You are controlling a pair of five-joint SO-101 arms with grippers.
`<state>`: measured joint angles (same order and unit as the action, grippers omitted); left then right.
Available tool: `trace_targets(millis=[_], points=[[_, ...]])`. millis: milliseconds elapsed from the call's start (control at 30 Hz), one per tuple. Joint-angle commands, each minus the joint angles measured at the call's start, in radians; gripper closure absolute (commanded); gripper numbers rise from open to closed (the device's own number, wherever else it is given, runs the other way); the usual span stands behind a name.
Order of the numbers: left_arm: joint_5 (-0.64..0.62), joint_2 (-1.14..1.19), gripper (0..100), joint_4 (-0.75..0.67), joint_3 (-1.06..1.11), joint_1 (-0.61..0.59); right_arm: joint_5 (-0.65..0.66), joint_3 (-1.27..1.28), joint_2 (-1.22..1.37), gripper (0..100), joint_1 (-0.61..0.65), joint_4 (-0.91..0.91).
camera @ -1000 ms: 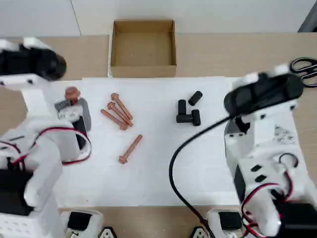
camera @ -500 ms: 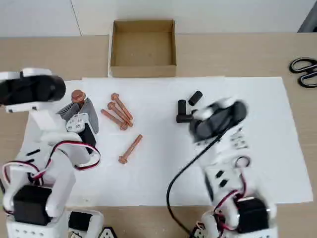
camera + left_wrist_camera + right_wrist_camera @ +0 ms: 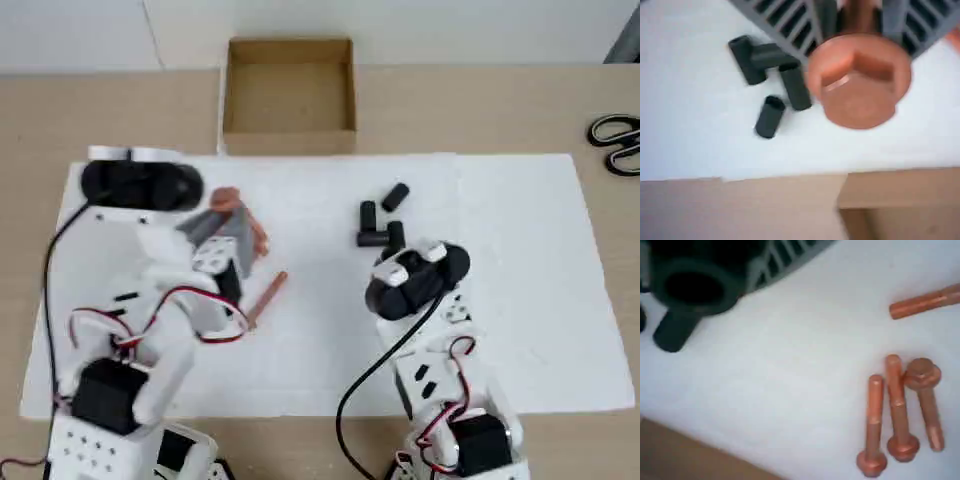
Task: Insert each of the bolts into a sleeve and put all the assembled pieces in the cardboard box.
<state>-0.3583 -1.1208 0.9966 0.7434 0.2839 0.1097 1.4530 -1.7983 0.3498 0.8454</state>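
White sheet (image 3: 520, 260) on wooden table; left gripper (image 3: 228, 212) clamped on raised bolt (image 3: 858, 80) over sheet's left part; loose bolts (image 3: 895, 410) lie near; cardboard box (image 3: 288, 95) at sheet's far edge; four sleeves (image 3: 372, 238) clustered mid-sheet; right gripper (image 3: 707, 272) closed around fifth sleeve (image 3: 690, 290), close by them.

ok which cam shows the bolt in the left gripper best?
Left wrist view: the bolt is close and head-on, hex head clear, clamped in the left gripper. High view catches its head from above, shank hidden. Right wrist view has the four loose bolts instead.
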Motion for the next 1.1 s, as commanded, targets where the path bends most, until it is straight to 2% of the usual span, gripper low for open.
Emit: trace_targets(millis=[0, 133, 300, 433, 700, 833, 1067], points=[[-0.008, -0.018, 99, -0.149, 0.018, 0.034, -0.104, 0.003, -0.013, 99.4, 0.039, -0.021], [-0.009, -0.018, 99, -0.236, 0.065, 0.035, -0.14, 0.02, -0.013, 99.4, 0.064, -0.03], [-0.011, -0.017, 99, -0.351, 0.14, 0.037, -0.14, 0.032, -0.013, 99.4, 0.197, -0.05], [-0.075, -0.014, 99, -0.404, 0.182, 0.046, -0.14, 0.077, -0.013, 99.4, 0.214, -0.133], [-0.092, -0.011, 99, -0.4, 0.231, 0.15, -0.135, 0.184, -0.013, 99.4, 0.297, -0.262], [-0.095, -0.011, 99, -0.339, 0.229, 0.183, -0.135, 0.203, -0.013, 99.4, 0.298, -0.288], [-0.14, -0.012, 99, -0.302, 0.246, 0.189, -0.133, 0.201, -0.013, 99.4, 0.298, -0.288]])
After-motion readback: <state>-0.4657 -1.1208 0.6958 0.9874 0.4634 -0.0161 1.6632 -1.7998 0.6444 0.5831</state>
